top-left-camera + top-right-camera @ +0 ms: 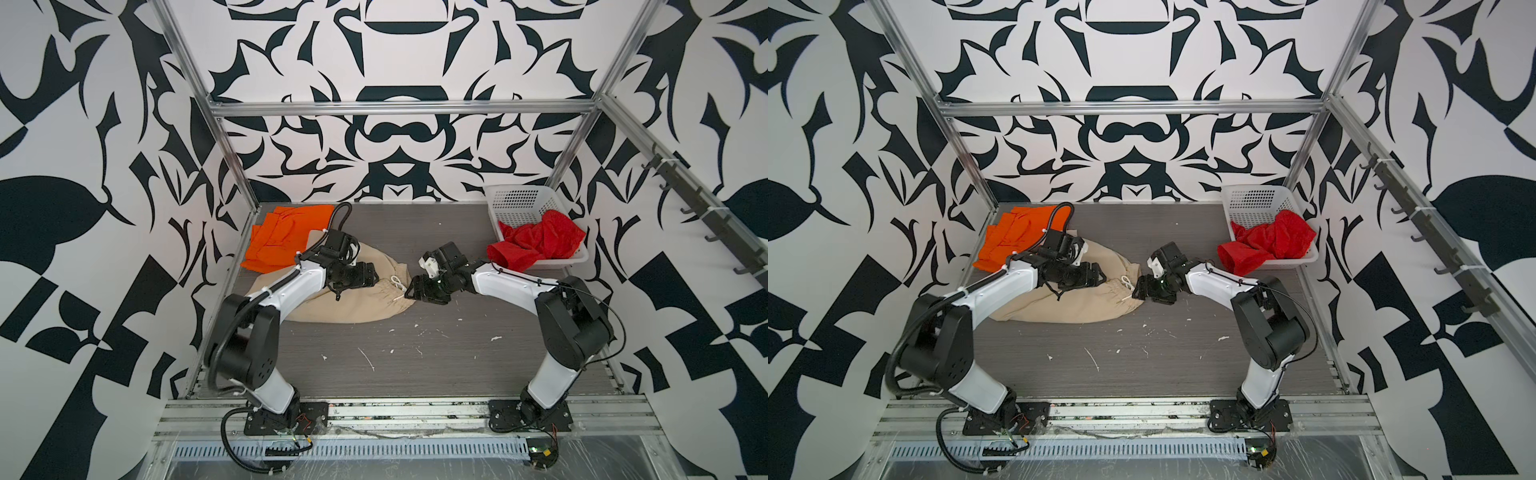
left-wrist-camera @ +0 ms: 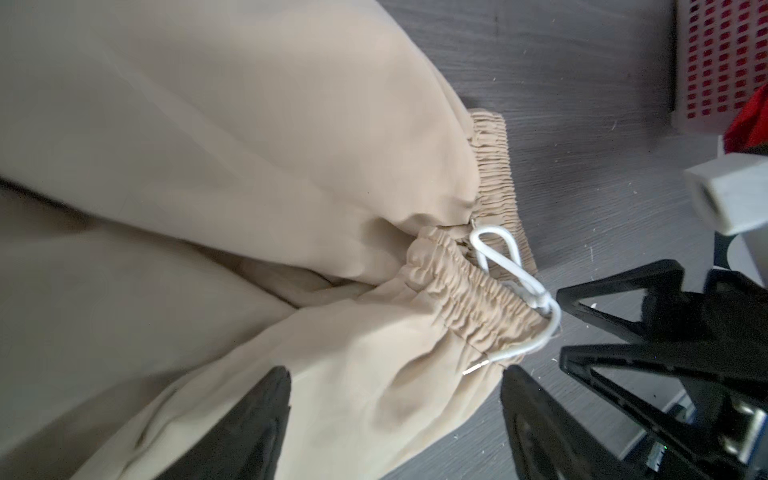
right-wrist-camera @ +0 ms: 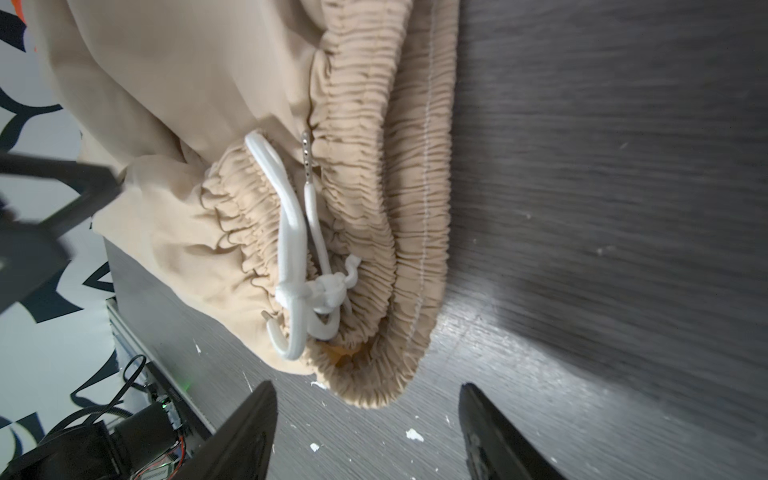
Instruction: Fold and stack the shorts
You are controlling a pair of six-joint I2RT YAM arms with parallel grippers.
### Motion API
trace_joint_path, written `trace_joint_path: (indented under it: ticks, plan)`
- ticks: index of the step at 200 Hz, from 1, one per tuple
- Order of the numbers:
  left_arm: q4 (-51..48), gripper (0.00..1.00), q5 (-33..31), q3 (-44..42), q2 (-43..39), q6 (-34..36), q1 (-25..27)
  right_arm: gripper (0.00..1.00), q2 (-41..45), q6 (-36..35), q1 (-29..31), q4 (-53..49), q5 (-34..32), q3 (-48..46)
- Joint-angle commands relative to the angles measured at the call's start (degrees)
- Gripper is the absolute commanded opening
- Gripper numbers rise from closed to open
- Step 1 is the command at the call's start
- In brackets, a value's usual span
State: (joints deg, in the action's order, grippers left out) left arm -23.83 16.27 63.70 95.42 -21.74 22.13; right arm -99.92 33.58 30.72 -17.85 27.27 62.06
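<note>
Grey wood-grain surface [image 1: 415,365] carries the beige shorts [image 1: 345,303] left of middle, lying in a loose, rumpled heap with the elastic waistband [image 3: 374,166] turned toward the centre and the knotted white drawstring [image 3: 299,249] spilling over it.

Your left hand [image 2: 397,370] hangs spread over the beige cloth near the waistband, pinching nothing. Your right hand [image 3: 369,386] is spread too, low over bare surface with the waistband's curved end just ahead of its fingertips. The two hands sit near each other across that end.

The pair looks not yet neatly folded, so judge this as a regrasp. Take the gathered elastic itself, one hand at each end of the waistband, and keep the drawstring out of the pinch, since it would likely slip or drag the knot. Pull the band straight and lay the legs flat before doubling them over.

Farther out, the orange shorts [image 1: 282,237] lie at the far left corner, just beside the beige pair. That is likely where the stack goes. The red shorts [image 1: 536,245] hang over the near rim of the white basket [image 1: 515,199] at far right, untouched.
</note>
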Motion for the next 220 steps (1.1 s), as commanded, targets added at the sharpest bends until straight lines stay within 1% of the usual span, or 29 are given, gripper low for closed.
trace_joint_path:
  ticks: [1,33,42,53,71,91,107,132,151,168,188,205,220]
  plan:
    - [1.83,0.84,5.12,5.8,5.27,3.98,-0.57,0.72,2.1,0.98,0.45,1.68,2.44,-1.43]
    - [-3.13,0.84,11.65,13.61,14.88,8.89,-0.52,0.66,2.19,2.51,0.57,3.52,2.12,-4.66]
    - [-4.82,0.82,13.59,14.96,16.31,10.03,-0.45,0.64,1.8,2.62,0.57,3.53,1.84,-4.81]
    - [-5.52,0.8,16.71,14.7,16.82,10.92,-0.42,0.61,1.41,2.86,0.58,3.56,0.85,-4.89]
    - [-5.99,0.77,19.12,12.69,15.79,12.16,-0.45,0.54,0.14,3.65,0.57,4.36,-0.74,-4.93]
    - [-7.35,0.75,21.46,10.09,14.05,13.57,-0.44,0.46,-1.55,4.98,0.52,5.9,-1.53,-4.82]
    - [-7.44,0.75,24.56,7.74,11.27,14.01,-0.28,0.43,-2.64,5.77,0.57,6.72,-2.21,-4.54]
    - [-3.27,0.75,30.15,2.4,5.17,12.63,1.53,0.4,-3.68,6.6,0.57,7.69,-3.79,-4.19]
    - [-2.82,0.75,31.55,-0.03,2.33,12.93,5.01,0.4,-3.89,7.28,0.39,9.1,-4.1,-4.2]
    - [-2.51,0.75,31.22,-1.5,1.72,12.73,9.76,0.41,-2.73,7.54,0.02,9.36,-4.45,-4.69]
    - [-4.37,0.75,29.83,-1.72,1.88,12.85,14.33,0.48,1.26,7.3,-1.26,7.99,-5.92,-7.24]
    - [-5.32,0.76,28.97,-2.23,1.2,12.45,16.16,0.54,6.93,7.11,-2.89,5.8,-7.34,-10.8]
    - [-4.35,0.76,28.09,-3.77,-0.65,11.09,16.2,0.58,11.99,6.81,-3.88,3.08,-8.18,-13.73]
